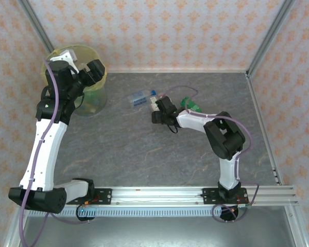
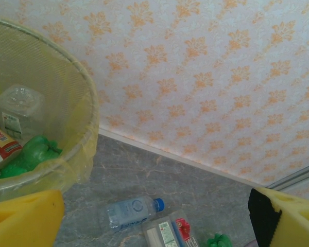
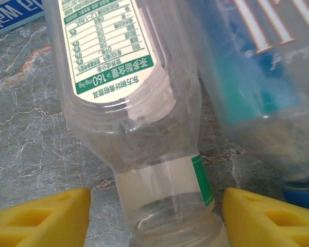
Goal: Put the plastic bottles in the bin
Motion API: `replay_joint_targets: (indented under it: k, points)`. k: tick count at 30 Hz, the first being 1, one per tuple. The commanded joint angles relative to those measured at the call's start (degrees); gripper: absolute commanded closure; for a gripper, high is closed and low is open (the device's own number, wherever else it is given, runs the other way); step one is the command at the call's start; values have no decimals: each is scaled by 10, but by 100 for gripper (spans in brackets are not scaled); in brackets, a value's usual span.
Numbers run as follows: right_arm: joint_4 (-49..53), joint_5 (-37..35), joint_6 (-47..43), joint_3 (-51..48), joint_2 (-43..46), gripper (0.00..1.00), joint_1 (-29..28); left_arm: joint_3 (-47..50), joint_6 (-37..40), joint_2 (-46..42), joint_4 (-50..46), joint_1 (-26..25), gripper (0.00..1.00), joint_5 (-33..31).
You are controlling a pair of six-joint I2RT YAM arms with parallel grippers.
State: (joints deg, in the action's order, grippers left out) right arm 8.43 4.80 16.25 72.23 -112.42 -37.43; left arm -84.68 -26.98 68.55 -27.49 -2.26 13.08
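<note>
Left fingers (image 2: 26,218): spread wide, nothing between, above bin (image 1: 55,52) rim. I have the bin at ten o'clock, green bottle (image 2: 36,152) inside. Right fingers (image 3: 41,218): apart, straddling clear bottle (image 3: 129,128) at its neck, gaps both sides. Blue-label bottle (image 3: 257,72): just beside, three o'clock. Both lie toward twelve o'clock on table (image 1: 144,154).

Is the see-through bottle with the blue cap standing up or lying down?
Lying down. The blue-capped bottle rests on its side on the grey table, with its cap pointing sideways.
</note>
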Motion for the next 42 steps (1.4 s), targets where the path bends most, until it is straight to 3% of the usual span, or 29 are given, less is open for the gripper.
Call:
replay_joint_targets:
  k: [1, 9, 13, 21, 29, 35, 42]
  points:
    - [-12, -1, -15, 19, -15, 34, 3, 5, 3, -13, -10, -4, 7, -5]
    - [-10, -1, -31, 30, -33, 47, 4, 2, 4, -17, -13, -4, 7, -2]
    - [-16, 4, -34, 14, -13, 64, 3, 2, -5, -18, -8, -3, 7, 5]
    - [-19, -10, -38, -26, 81, 64, -16, 26, -38, -13, 34, -4, 11, 37]
    - [-29, -66, -62, -53, 198, 64, -75, 60, -116, 4, 113, -8, 15, 111]
    - [-36, -86, -66, -53, 266, 64, -100, 82, -138, 23, 157, -43, 16, 136]
    - [-42, -74, -82, -53, 309, 64, -116, 98, -151, 58, 203, -82, 18, 216]
